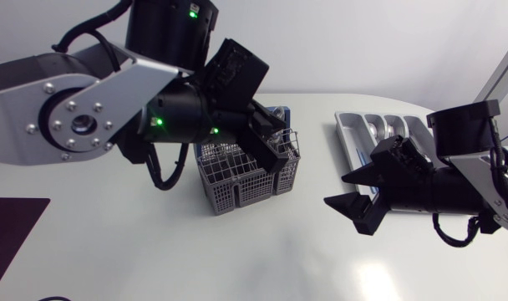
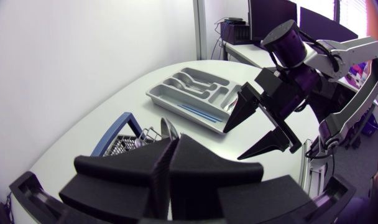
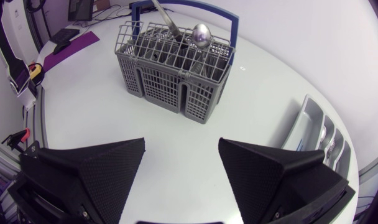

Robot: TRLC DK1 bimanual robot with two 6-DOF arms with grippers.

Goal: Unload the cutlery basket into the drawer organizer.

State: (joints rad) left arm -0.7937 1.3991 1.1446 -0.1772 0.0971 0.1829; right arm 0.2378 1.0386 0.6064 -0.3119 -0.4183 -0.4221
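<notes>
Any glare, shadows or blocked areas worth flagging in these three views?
Head view: a glare patch on the table, and the left arm covers part of the basket. Left wrist view: its own tool hides most of the basket. Right wrist view: the basket is evenly lit, with a bright highlight on the spoon.

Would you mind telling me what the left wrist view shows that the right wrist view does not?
Only the left wrist view shows the left gripper and most of the drawer organizer, cutlery in its compartments. Only the right wrist view shows the whole cutlery basket, down to its mesh walls. Both show the basket's top, the organizer, the open right gripper and the table.
</notes>
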